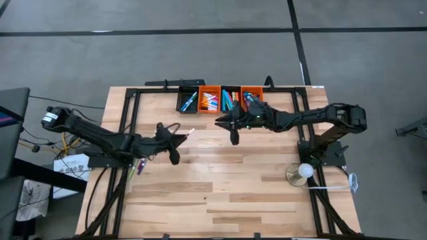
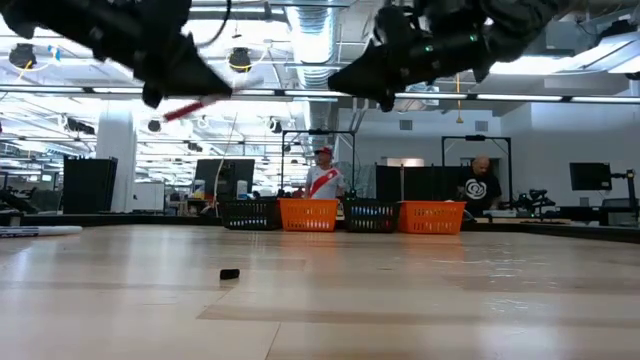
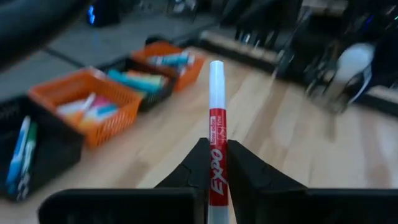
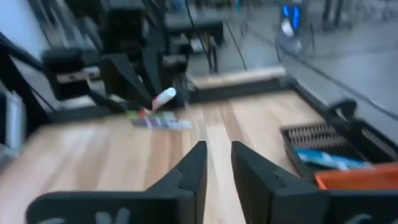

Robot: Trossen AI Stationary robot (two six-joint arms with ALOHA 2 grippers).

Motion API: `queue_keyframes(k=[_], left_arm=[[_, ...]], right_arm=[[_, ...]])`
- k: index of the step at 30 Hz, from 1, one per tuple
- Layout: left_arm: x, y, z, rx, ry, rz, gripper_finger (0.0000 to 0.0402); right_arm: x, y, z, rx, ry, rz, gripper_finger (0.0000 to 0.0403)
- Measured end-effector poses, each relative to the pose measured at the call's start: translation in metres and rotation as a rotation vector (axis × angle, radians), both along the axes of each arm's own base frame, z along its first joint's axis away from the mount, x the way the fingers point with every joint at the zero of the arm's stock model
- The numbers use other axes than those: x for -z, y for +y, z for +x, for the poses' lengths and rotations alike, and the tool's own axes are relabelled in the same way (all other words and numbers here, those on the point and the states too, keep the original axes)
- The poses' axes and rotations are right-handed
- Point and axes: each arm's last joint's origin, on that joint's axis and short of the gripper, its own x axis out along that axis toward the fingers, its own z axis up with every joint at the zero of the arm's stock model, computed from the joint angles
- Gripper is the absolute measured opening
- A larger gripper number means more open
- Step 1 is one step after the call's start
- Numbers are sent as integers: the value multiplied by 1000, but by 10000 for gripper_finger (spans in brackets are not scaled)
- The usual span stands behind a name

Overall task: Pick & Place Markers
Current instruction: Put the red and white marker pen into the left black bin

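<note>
Pinched upright between the left gripper's (image 3: 216, 163) fingers, a red marker (image 3: 216, 134) fills mid-frame; right gripper (image 4: 217, 163), fingers slightly spread and empty, hovers above the surface (image 1: 233, 193).

A pale wooden tabletop (image 1: 220, 193) with a black frame stands on grey floor. Along its far edge sits a row of four small bins, alternately black and orange: a black bin (image 1: 188, 100), an orange bin (image 1: 209, 101), another black bin (image 1: 230, 99) and another orange bin (image 1: 252, 97). A small black piece (image 2: 229, 273) lies alone on the wood. Near the right corner a white ball (image 1: 305, 171) rests on a round base. Beyond the tabletop, two people (image 2: 322, 182) stand in the room
</note>
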Motion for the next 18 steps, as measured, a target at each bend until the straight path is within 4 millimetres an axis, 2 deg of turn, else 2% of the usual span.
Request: queue_keyframes(k=[5, 9, 12, 18], left_arm=[[-16, -5, 1, 48, -116, 53, 34], [-21, -11, 5, 78, -168, 81, 33], [-24, -14, 9, 121, -217, 98, 35], [-26, -20, 18, 201, -285, 133, 34]], right_arm=[[-9, 11, -1, -78, -170, 1, 95], [-14, 20, 2, -113, -216, -11, 124], [-8, 24, 9, -149, -231, 0, 146], [9, 29, 41, -280, -274, 38, 173]])
